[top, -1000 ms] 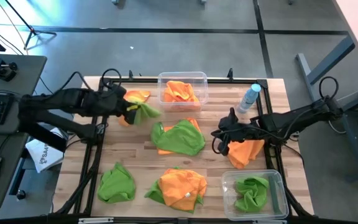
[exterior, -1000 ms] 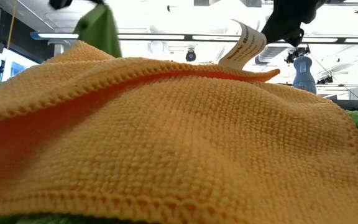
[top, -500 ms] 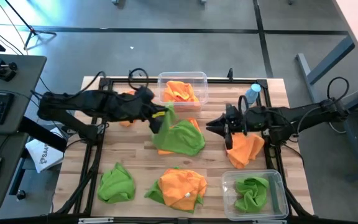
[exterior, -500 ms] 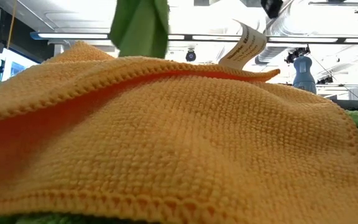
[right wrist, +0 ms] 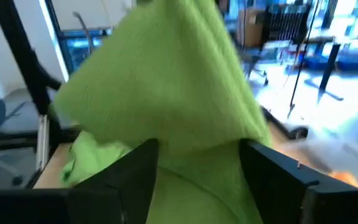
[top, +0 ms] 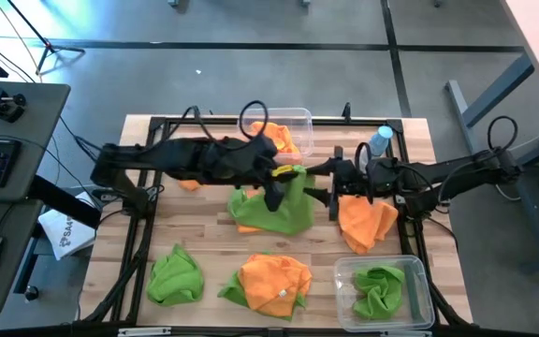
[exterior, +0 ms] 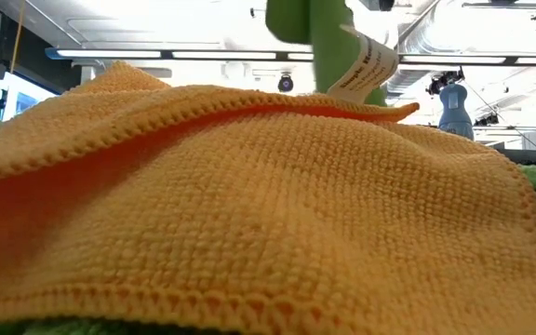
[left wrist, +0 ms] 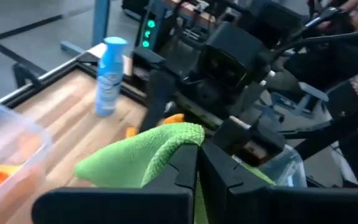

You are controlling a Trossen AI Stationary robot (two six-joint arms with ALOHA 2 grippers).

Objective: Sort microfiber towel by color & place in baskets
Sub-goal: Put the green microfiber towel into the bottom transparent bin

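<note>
A wooden table seen from above, scattered with orange and green cloths, two dark robot arms meeting near its middle. The left gripper (top: 284, 178) has its fingers pressed together on a green towel (top: 293, 174), holding it up above a green-and-orange heap (top: 269, 208). The right gripper (top: 330, 190) faces it just beside, fingers spread wide, the cloth filling the space ahead of them in its wrist view; it looks like a handover, though whether the cloth already sits between those fingers is hard to tell. One clear basket (top: 299, 118) at the far edge holds orange cloths; the other basket (top: 417, 267), at the near right corner, holds green. A blue-capped bottle (top: 376, 147) stands close behind the right arm. Likely risks: the left fingers letting go before the right ones close, dropping the towel onto the heap, or the right arm knocking the bottle as it swings.
</note>
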